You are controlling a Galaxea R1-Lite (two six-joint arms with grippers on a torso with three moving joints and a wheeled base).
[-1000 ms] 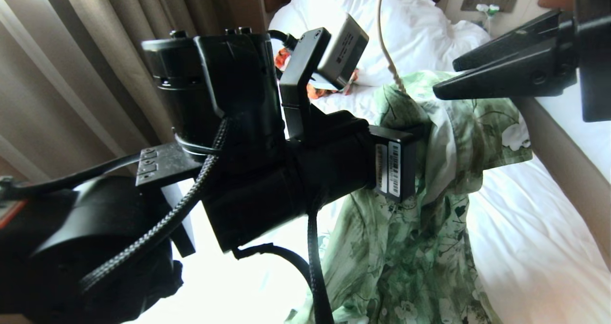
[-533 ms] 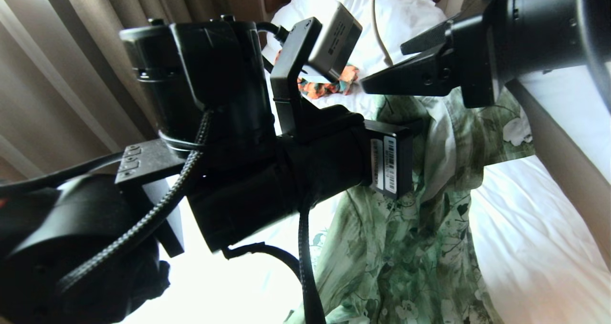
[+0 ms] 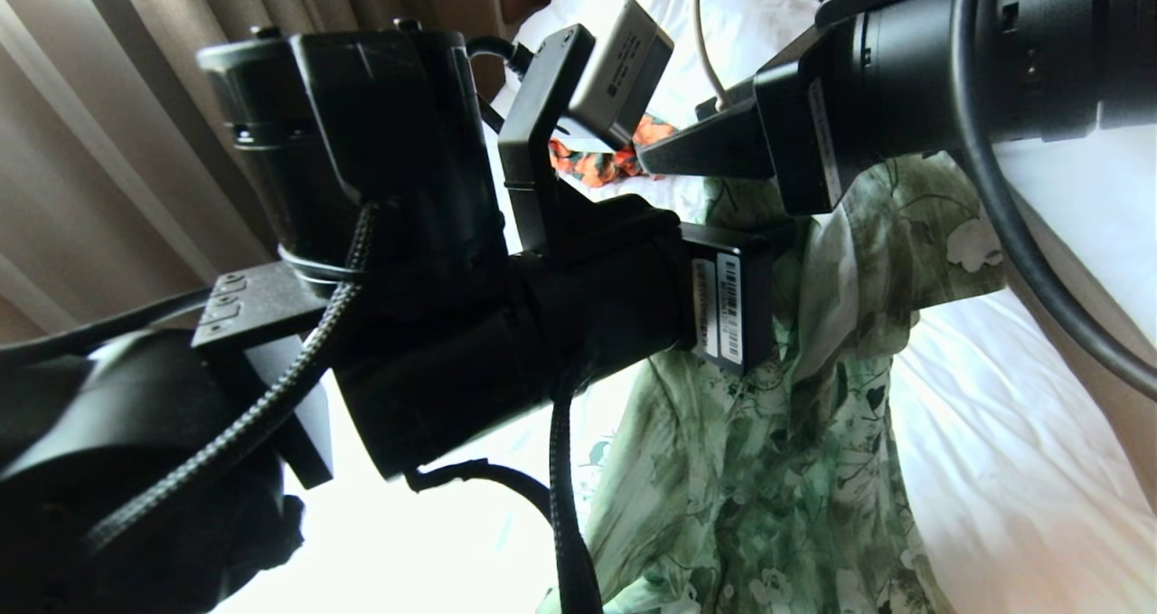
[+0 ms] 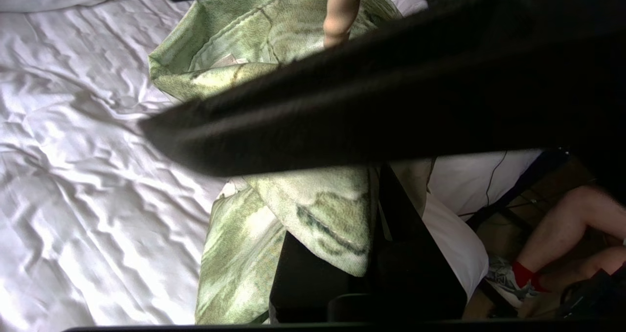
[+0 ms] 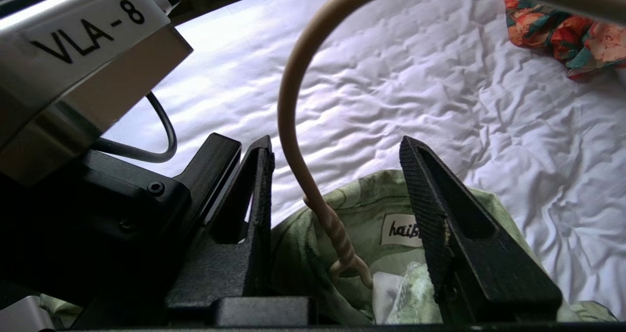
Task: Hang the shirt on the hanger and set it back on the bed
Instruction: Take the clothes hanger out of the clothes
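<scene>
The green floral shirt hangs above the bed, its collar and label facing the right wrist camera. My left gripper is shut on a fold of the shirt near the collar; in the head view its own wrist hides it. The cream wire hanger rises out of the collar. Its twisted neck stands between the fingers of my right gripper, which is open and close to it without touching. From the head camera, the right gripper reaches in from the upper right.
A small orange-and-green garment lies on the sheet behind the grippers. Curtains hang at the left. A person's legs show beside the bed. My left arm blocks much of the head view.
My right gripper has swung in from the right, leftward across the head view, up to the hanger's neck. The left gripper has kept its grip on the shirt.
</scene>
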